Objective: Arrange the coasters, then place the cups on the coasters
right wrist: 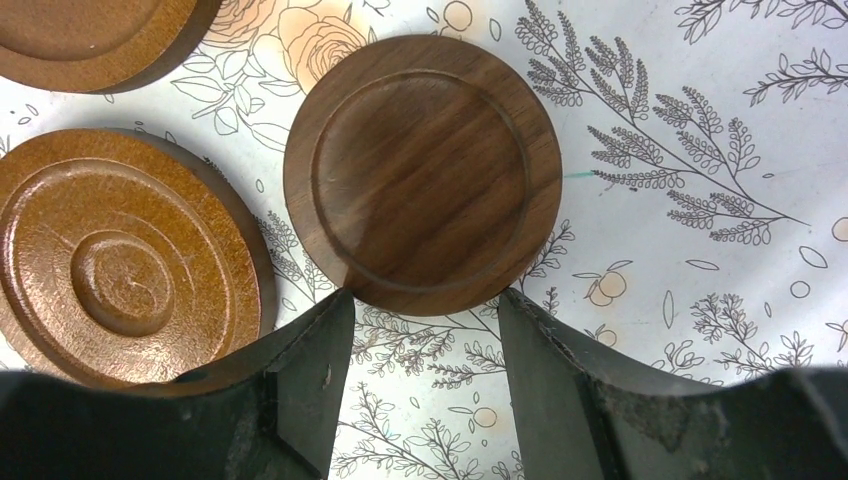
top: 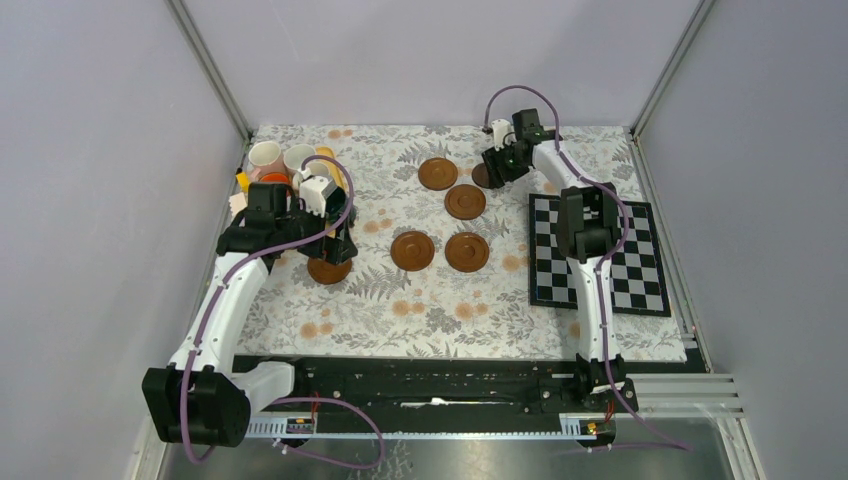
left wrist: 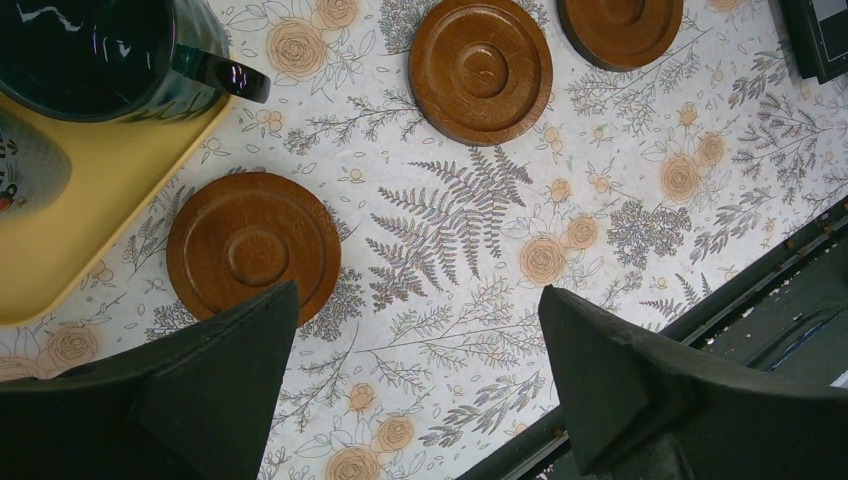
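**Clerk:** Setting?

**Inspector:** A grey-walled booth with a floral cloth (top: 420, 310) over the table. Six coasters (top: 465, 201) lie on it, and none bears a cup. The cups (top: 283, 157) stand crowded on the yellow tray (left wrist: 90, 230) at the far left.

**Clerk:** Right pincer?

**Inspector:** The right gripper (right wrist: 425, 297) is drawn in on the near rim of the dark coaster (right wrist: 425, 170), with a fingertip touching it on each side. The disc appears to lie flat on the cloth at the far side. It sits just beside a lighter coaster (right wrist: 120, 270), and only a thin strip of cloth shows between them.

**Clerk:** Left?

**Inspector:** The left gripper (left wrist: 420, 300) is released, its jaws spread wide and holding nothing. It hovers by the left coaster (left wrist: 253, 250), which lies just beside the tray and near the dark cup (left wrist: 90, 50).

**Clerk:** Assessment?

**Inspector:** Arranging appears to be under way, and no cup has been placed.

- **Right arm:** It should leave clear cloth all round the dark coaster so that mug handles will not foul each other. It should part its jaws fully, then rise straight up so the disc is not dragged.
- **Left arm:** Its coaster sits off toward one finger, not between the jaws. It should centre first, then descend clear of the tray lip and the cup handle. That disc should join the group before any cup is touched.
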Robot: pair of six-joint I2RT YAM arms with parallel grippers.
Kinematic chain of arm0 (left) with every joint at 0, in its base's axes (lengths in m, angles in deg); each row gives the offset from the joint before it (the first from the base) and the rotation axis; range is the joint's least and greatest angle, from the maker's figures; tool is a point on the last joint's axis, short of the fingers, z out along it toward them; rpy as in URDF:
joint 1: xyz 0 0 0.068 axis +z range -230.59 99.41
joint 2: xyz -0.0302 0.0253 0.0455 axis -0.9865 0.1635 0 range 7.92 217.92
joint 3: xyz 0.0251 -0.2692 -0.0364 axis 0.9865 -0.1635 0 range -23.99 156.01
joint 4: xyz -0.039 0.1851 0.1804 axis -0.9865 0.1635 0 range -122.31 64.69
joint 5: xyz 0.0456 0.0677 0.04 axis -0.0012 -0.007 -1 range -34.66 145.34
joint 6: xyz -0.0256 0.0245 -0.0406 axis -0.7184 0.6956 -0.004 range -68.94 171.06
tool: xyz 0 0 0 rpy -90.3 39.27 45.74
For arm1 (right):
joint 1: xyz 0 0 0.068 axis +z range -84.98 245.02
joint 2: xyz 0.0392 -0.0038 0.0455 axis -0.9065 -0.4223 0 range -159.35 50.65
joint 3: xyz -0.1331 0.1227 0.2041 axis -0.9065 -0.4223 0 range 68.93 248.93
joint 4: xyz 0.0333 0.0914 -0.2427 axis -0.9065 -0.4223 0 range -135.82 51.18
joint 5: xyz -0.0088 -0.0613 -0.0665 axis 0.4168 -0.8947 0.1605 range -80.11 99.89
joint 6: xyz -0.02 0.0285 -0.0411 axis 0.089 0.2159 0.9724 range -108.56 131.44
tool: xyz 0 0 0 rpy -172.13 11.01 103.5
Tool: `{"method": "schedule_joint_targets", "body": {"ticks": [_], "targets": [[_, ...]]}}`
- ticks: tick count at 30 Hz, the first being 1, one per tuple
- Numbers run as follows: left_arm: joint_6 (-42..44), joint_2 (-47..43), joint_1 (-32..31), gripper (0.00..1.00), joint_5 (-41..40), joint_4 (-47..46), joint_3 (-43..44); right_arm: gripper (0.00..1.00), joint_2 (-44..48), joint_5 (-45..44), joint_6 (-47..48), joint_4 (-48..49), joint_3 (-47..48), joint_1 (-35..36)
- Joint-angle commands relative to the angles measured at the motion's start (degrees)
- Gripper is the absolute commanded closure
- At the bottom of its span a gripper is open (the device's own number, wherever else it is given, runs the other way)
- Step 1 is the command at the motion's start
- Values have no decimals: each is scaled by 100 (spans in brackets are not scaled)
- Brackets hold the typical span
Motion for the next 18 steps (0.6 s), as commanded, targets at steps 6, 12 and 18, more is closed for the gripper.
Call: {"method": "schedule_joint_targets", "body": {"ticks": [6,12,18], "targets": [[74,-20,-7,1,153,-109,150,33,293,405,-152,-468,268,-63],[84,-47,-10,1,249,-109,135,27,1001,698,-238,-595,137,-79],[79,-95,-10,1,322,-109,113,23,972,793,-375,-926,597,222]]}}
